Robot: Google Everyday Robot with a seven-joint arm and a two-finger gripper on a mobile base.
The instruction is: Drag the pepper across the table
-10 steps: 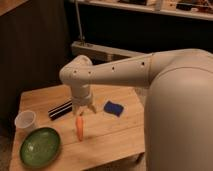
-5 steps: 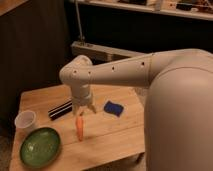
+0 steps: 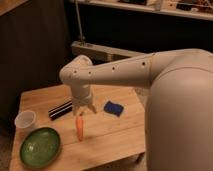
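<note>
The pepper (image 3: 80, 128) is a slim orange-red tapered thing lying on the light wooden table (image 3: 115, 135), its length running toward the front edge. My gripper (image 3: 84, 112) hangs from the white arm straight above the pepper's far end, fingertips pointing down at the table, well above that end. The arm's large white body fills the right side of the view and hides the table's right part.
A green plate (image 3: 40, 147) sits at the front left. A clear plastic cup (image 3: 26, 120) stands behind it at the left edge. A black-and-white striped bar (image 3: 60, 110) lies left of the gripper. A blue sponge (image 3: 114, 108) lies to its right.
</note>
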